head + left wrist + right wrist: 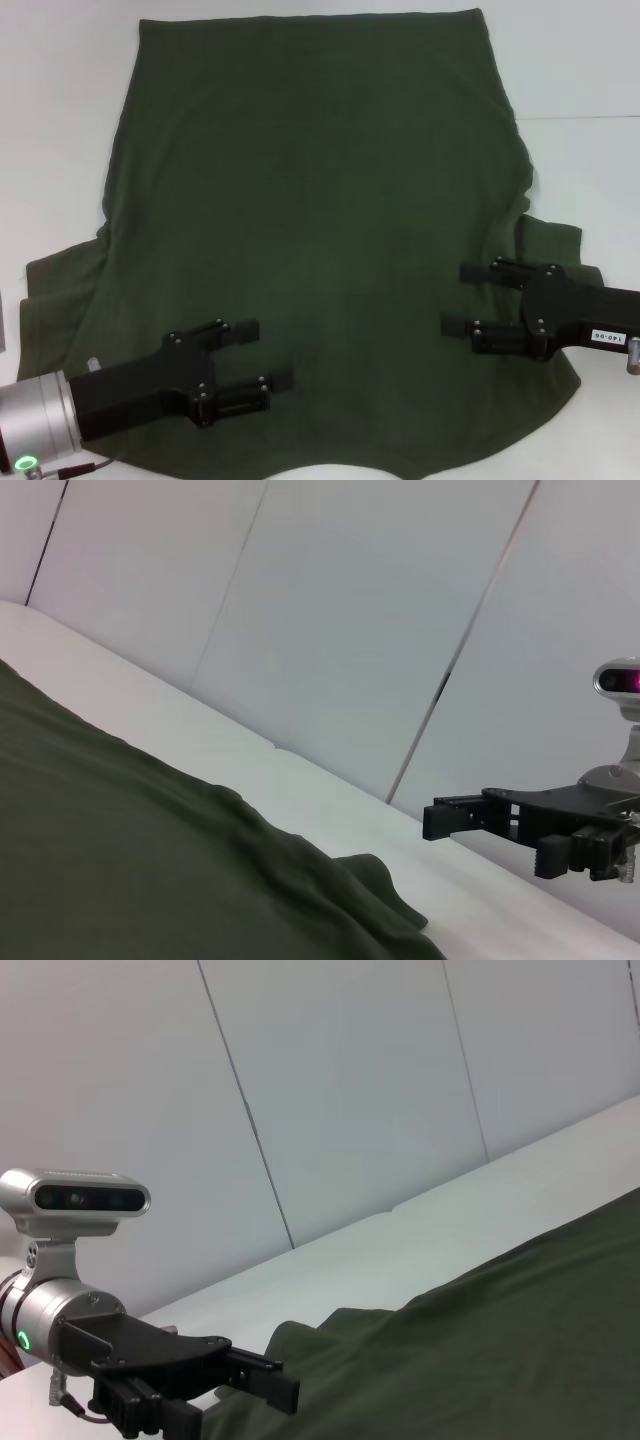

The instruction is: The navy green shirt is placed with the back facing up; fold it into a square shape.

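The navy green shirt (320, 200) lies spread flat on the white table (60, 100), plain side up, with the collar edge nearest me and the hem at the far side. It also shows in the left wrist view (120, 860) and the right wrist view (500, 1340). My left gripper (265, 355) is open over the shirt's near left part, by the left sleeve. My right gripper (456, 299) is open over the near right part, by the right sleeve. Each holds nothing. The far gripper shows in each wrist view: right gripper (490, 840), left gripper (230, 1390).
Bare white table surrounds the shirt on the left, right (590, 150) and far sides. Pale wall panels (350, 630) stand beyond the table. The right sleeve (550, 240) is bunched into folds.
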`<action>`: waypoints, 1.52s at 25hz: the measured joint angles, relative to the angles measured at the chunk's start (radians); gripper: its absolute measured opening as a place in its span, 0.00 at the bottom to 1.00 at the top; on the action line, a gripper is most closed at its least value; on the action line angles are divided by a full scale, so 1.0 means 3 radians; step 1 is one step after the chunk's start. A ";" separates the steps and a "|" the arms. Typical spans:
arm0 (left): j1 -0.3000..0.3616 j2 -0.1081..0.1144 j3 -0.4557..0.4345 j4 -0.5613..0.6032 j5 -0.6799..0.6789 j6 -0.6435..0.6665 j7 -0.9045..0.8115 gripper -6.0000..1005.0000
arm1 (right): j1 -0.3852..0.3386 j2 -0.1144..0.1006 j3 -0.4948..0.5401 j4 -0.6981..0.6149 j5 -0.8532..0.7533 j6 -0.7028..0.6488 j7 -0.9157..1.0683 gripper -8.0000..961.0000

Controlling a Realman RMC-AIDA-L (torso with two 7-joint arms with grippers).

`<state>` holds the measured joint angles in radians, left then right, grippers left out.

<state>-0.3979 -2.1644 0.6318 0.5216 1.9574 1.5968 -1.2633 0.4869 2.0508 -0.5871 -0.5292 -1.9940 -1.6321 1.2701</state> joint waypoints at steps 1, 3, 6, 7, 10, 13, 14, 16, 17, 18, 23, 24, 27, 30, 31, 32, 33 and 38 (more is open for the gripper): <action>0.0000 0.0000 0.0000 0.0000 0.0000 -0.0002 0.0000 0.87 | 0.0001 0.0001 0.0001 0.0000 0.0001 0.0000 0.0000 0.95; -0.0001 0.0000 0.0000 0.0000 0.0000 -0.0013 -0.0001 0.87 | 0.0004 0.0005 0.0006 0.0000 0.0004 0.0000 0.0000 0.95; -0.0002 0.0000 0.0000 -0.0008 -0.0001 -0.0025 -0.0001 0.87 | 0.0012 0.0010 0.0009 0.0000 0.0008 0.0000 0.0000 0.95; -0.0002 0.0000 0.0000 -0.0009 -0.0001 -0.0025 -0.0002 0.87 | 0.0014 0.0011 0.0010 0.0000 0.0009 0.0000 0.0000 0.95; -0.0001 0.0000 0.0000 -0.0010 -0.0024 -0.0025 -0.0002 0.87 | 0.0021 0.0013 0.0024 0.0000 0.0010 0.0000 0.0000 0.95; 0.0015 -0.0004 -0.0102 -0.0015 -0.0080 -0.0029 -0.0002 0.87 | 0.0023 0.0016 0.0049 0.0000 0.0010 0.0000 0.0000 0.95; 0.0020 -0.0003 -0.0160 -0.0020 -0.0089 -0.0032 -0.0002 0.87 | 0.0023 0.0018 0.0056 0.0000 0.0010 0.0000 0.0000 0.95; 0.0035 -0.0004 -0.0304 -0.0031 -0.0092 -0.0037 -0.0003 0.87 | 0.0024 0.0020 0.0063 0.0000 0.0010 0.0000 0.0000 0.95; 0.0043 -0.0004 -0.0381 -0.0033 -0.0092 -0.0046 -0.0007 0.87 | 0.0023 0.0020 0.0066 0.0000 0.0010 0.0001 0.0000 0.95; 0.0055 -0.0005 -0.0459 -0.0034 -0.0093 -0.0059 -0.0015 0.87 | 0.0023 0.0021 0.0070 0.0000 0.0010 0.0002 0.0005 0.95; 0.0130 0.0000 -0.0730 -0.0025 -0.0093 -0.0200 -0.0101 0.87 | 0.0024 0.0025 0.0090 0.0000 0.0010 0.0011 0.0044 0.95; 0.0143 0.0000 -0.0766 -0.0019 -0.0093 -0.0239 -0.0118 0.87 | 0.0024 0.0026 0.0096 0.0000 0.0010 0.0014 0.0054 0.95; 0.0190 0.0001 -0.0896 0.0003 -0.0089 -0.0361 -0.0181 0.87 | 0.0026 0.0040 0.0125 0.0000 0.0010 0.0029 0.0079 0.94; 0.0252 0.0006 -0.1094 0.0083 -0.0074 -0.0530 -0.0318 0.87 | 0.0047 0.0074 0.0154 0.0003 0.0011 0.0050 0.0084 0.94; 0.0252 0.0006 -0.1094 0.0083 -0.0074 -0.0530 -0.0318 0.87 | 0.0047 0.0074 0.0154 0.0003 0.0011 0.0050 0.0084 0.94; 0.0271 0.0007 -0.1140 0.0109 -0.0074 -0.0558 -0.0347 0.87 | 0.0055 0.0079 0.0158 0.0004 0.0012 0.0060 0.0085 0.94; 0.0286 0.0008 -0.1174 0.0128 -0.0074 -0.0575 -0.0371 0.87 | 0.0063 0.0084 0.0158 0.0004 0.0012 0.0074 0.0091 0.94; 0.0364 0.0010 -0.1322 0.0241 -0.0063 -0.0725 -0.0473 0.87 | 0.0085 0.0102 0.0157 0.0005 0.0014 0.0153 0.0117 0.94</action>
<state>-0.2888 -2.1614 0.2351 0.5938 1.9385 1.3793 -1.4053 0.5125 2.0815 -0.5400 -0.5276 -1.9898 -1.5862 1.3052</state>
